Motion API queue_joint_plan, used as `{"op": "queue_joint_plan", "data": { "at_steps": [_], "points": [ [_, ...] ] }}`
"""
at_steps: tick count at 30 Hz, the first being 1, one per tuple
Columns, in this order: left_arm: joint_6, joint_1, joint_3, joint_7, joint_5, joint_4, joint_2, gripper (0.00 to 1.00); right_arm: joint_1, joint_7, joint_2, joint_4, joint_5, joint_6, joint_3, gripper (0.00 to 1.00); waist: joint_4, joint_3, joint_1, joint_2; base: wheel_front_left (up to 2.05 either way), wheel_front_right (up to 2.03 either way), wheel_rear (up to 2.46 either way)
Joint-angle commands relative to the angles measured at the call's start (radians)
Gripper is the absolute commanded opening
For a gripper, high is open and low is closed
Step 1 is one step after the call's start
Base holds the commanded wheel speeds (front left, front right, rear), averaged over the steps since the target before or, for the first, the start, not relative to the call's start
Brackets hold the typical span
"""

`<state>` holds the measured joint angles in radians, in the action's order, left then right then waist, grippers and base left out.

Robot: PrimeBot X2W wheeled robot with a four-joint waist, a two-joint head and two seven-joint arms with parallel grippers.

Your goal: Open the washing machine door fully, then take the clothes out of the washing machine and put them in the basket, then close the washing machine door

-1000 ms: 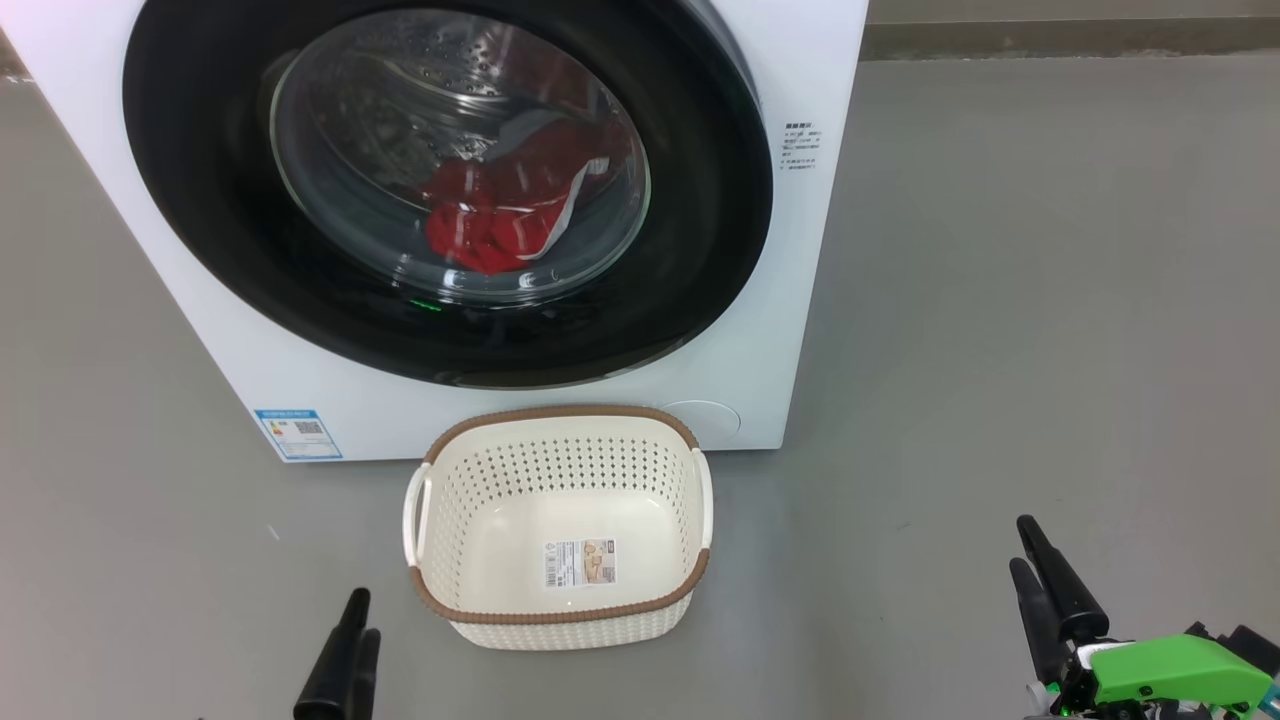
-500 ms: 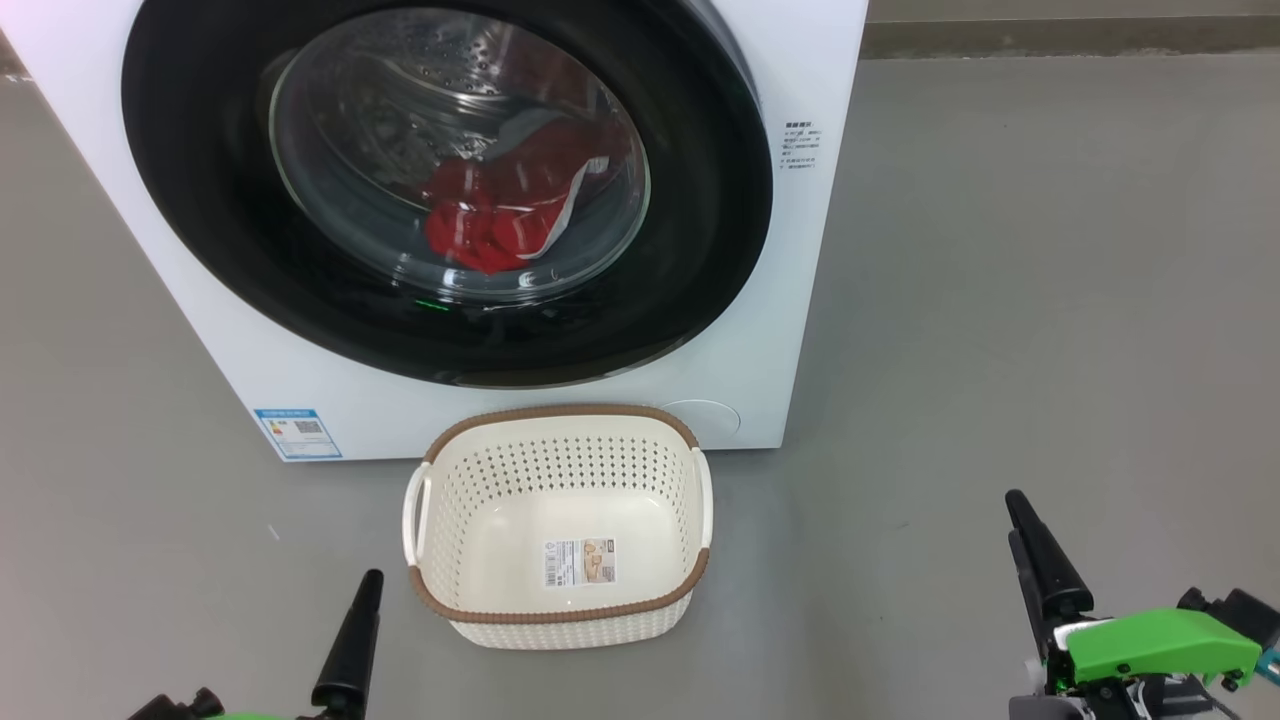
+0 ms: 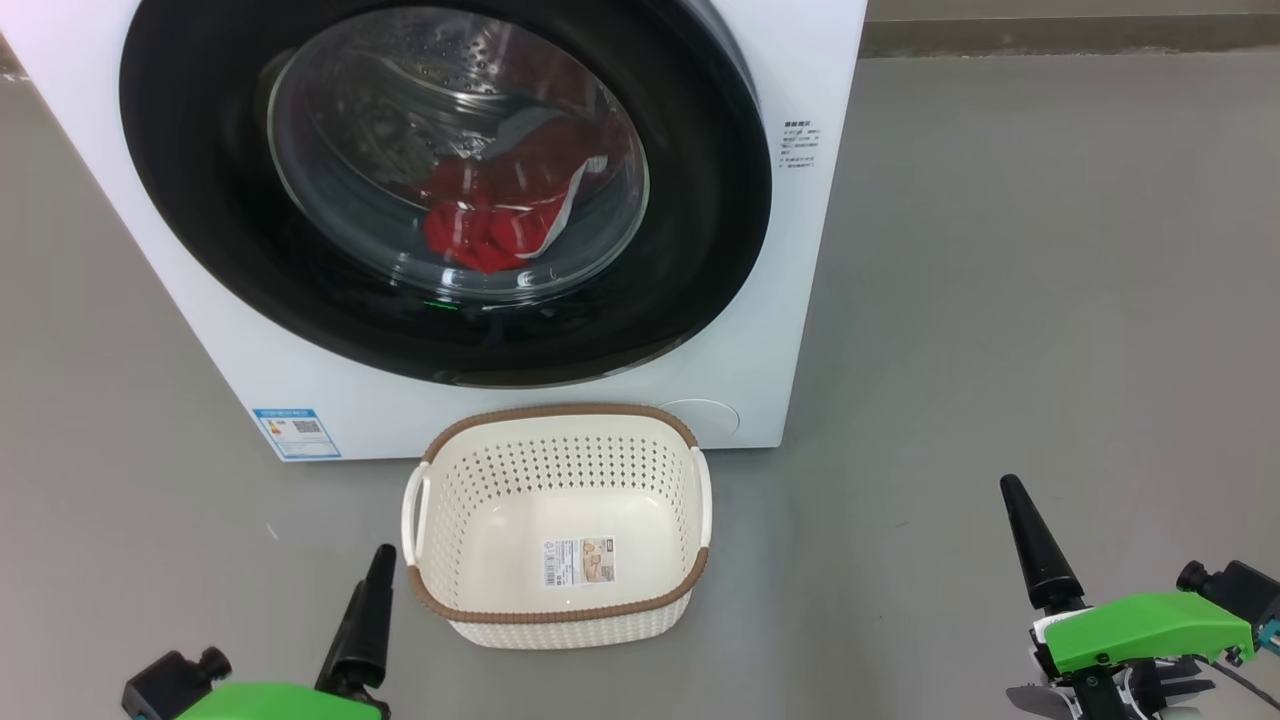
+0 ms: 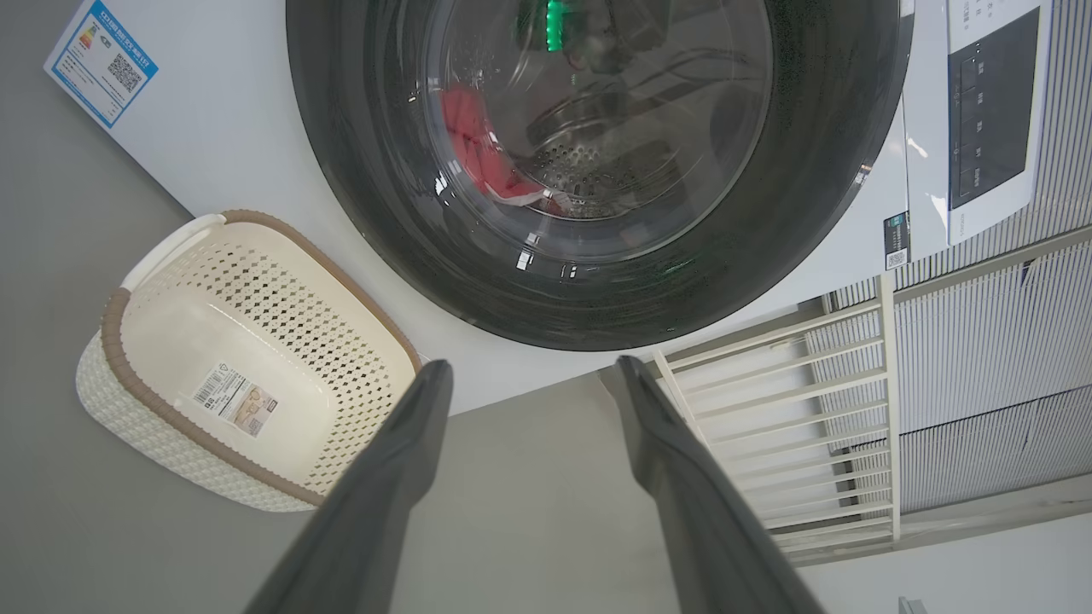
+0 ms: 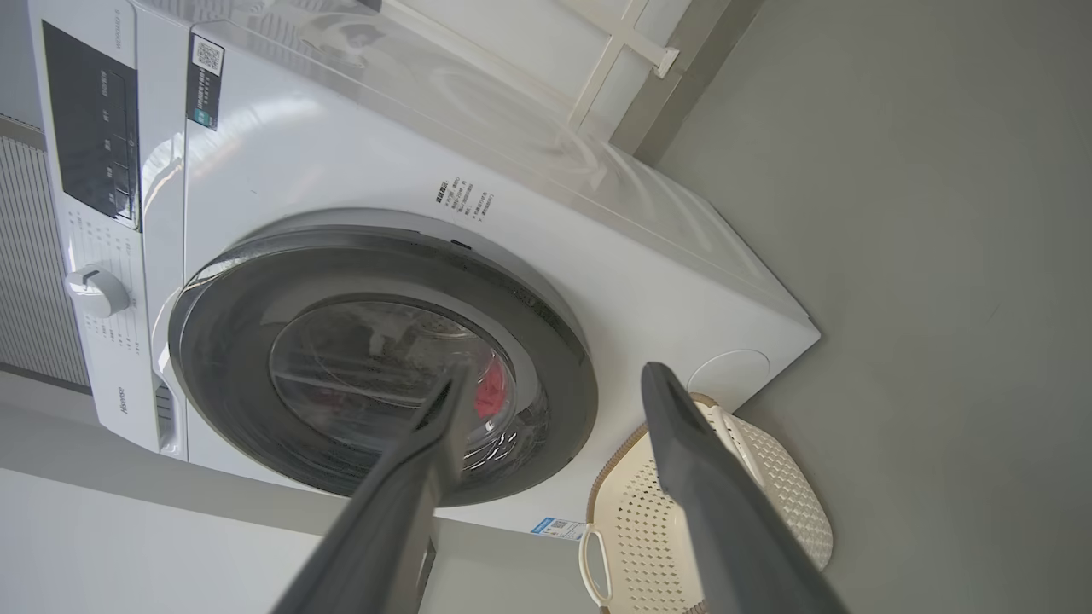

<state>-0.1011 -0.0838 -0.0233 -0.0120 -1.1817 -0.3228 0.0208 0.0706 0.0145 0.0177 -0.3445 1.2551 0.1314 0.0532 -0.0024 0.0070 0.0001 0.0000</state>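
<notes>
The white washing machine (image 3: 790, 330) stands straight ahead on the grey floor. Its round black door (image 3: 700, 200) lies shut against the front. Red clothes (image 3: 490, 220) with white trim show through the glass, lying in the drum. The cream basket (image 3: 560, 412) sits empty on the floor just in front of the machine, a paper label on its bottom. My left gripper (image 3: 383, 552) hovers at the basket's near left corner, and its jaws stand open in the left wrist view (image 4: 533, 365). My right gripper (image 3: 1010, 484) is well right of the basket, open and empty (image 5: 556, 372).
A white slatted gate (image 4: 768, 409) stands against the wall beside the machine. The dark control panel (image 4: 990, 111) and a dial (image 5: 98, 290) are at the machine's top. Bare grey floor (image 3: 1050, 300) stretches to the right.
Both grippers have risen and reached forward in the head view, bringing the left one's green wrist housing into sight. The left fingertip has come up beside the basket. Door, clothes and basket have not moved.
</notes>
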Motion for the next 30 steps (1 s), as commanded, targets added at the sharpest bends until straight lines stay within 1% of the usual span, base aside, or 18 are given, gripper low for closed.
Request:
{"op": "queue_joint_plan", "data": {
  "at_steps": [1,6,18,19,30],
  "points": [
    [0.004,-0.05,0.008,-0.015,0.037,0.028,0.011,1.0,0.06,0.013,0.013,0.025,-0.035,0.0,-0.008,1.0,0.0,0.0,-0.0001,0.0,0.0,0.0,0.0],
    [0.013,-0.06,0.0,-0.03,0.105,0.031,0.012,1.0,0.07,0.028,0.014,0.025,-0.104,0.0,-0.013,1.0,-0.001,-0.001,-0.0001,0.0,0.0,0.0,0.0],
    [0.05,-0.086,-0.027,-0.065,0.275,0.023,0.014,1.0,0.091,0.063,0.017,0.029,-0.298,0.0,-0.025,1.0,-0.001,0.0,-0.0001,0.0,0.0,0.0,0.0],
    [0.05,-0.086,-0.027,-0.065,0.275,0.023,0.014,1.0,0.091,0.063,0.017,0.029,-0.298,0.0,-0.025,1.0,-0.001,0.0,-0.0001,0.0,0.0,0.0,0.0],
    [0.056,-0.113,-0.052,-0.098,0.416,-0.007,0.017,1.0,0.107,0.095,0.02,0.029,-0.433,0.0,-0.035,1.0,-0.001,-0.004,-0.0001,0.0,0.0,0.0,0.0]
  ]
}}
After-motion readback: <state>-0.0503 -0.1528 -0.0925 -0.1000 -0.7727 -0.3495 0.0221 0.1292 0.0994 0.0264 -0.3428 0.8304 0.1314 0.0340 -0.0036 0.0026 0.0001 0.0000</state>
